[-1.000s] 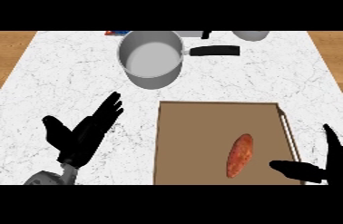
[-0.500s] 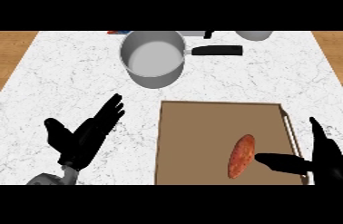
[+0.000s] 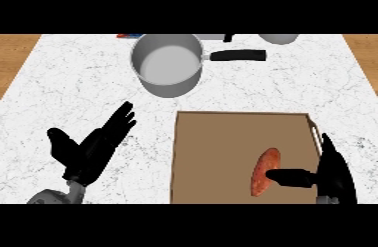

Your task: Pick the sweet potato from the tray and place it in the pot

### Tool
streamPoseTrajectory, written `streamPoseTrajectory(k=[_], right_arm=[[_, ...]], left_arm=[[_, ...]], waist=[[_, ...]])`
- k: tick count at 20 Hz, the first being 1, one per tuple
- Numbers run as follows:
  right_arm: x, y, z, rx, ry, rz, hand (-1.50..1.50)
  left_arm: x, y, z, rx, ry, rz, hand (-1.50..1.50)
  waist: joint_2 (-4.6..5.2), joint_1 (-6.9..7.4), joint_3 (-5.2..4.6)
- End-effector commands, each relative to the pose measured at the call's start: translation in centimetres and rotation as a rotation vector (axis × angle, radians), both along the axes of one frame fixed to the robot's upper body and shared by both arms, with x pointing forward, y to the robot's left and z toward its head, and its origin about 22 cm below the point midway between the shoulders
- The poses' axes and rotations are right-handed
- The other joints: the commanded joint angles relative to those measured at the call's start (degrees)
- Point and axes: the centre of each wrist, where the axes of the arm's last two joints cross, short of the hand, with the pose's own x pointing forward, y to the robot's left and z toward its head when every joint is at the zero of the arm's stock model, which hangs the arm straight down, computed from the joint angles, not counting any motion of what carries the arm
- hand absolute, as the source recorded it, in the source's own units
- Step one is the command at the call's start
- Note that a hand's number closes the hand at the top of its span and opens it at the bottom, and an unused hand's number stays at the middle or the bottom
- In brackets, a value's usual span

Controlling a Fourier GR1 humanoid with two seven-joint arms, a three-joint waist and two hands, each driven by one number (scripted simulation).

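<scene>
Orange-red and long, the sweet potato lies on the brown tray, in the right part of it near the lower edge of the view. Its long axis runs almost up and down in the view, with a small lean: the upper end points a little to the right, toward the far right corner of the tray, and the lower end points toward the robot.

The right hand stands just beside the sweet potato on its right side. Its fingers are straight and point up along the tray's right rim, and the thumb reaches to the left and touches the middle of the sweet potato. The hand is open; it does not close around anything.

The left hand is over the white marble counter, left of the tray, also with relaxed straight fingers and holding nothing.

The grey pot with a black handle stands on the counter beyond the tray, well apart from the sweet potato.
</scene>
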Motion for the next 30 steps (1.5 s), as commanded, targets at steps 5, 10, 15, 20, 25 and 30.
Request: streamPoseTrajectory(k=[5, 10, 15, 20, 25, 30], right_arm=[[0.5, 2.8, -0.7, -0.036, 0.24, -0.137, -1.5], [0.8, 2.9, -0.2, -0.026, 0.268, -0.138, -1.5], [0.7, 2.8, -0.6, -0.017, 0.275, -0.152, -1.5], [0.2, 3.2, -1.5, -0.022, 0.288, -0.154, -1.5], [0.8, 2.9, -2.3, -0.016, 0.339, -0.152, -1.5], [0.6, 3.6, -3.2, -0.003, 0.34, -0.154, -1.5]], left_arm=[[0.0, -0.1, 0.5, -0.002, -0.011, 0.009, 0.0], [-0.5, -0.2, 0.1, -0.007, -0.012, 0.004, 0.0], [-0.2, -0.2, -0.1, 0.006, -0.003, 0.01, 0.0], [0.5, 0.5, 0.8, -0.002, -0.002, 0.02, 0.0], [-0.3, -1.1, -0.4, -0.011, -0.004, 0.007, 0.0], [-0.1, -1.5, -0.2, -0.012, 0.012, -0.011, 0.0]], waist=[[-0.06, -0.11, 0.13], [-0.1, -0.21, 0.19], [-0.07, -0.45, 0.2], [-0.09, -0.3, 0.27], [0.01, -0.21, 0.3], [0.04, -0.33, 0.29]])
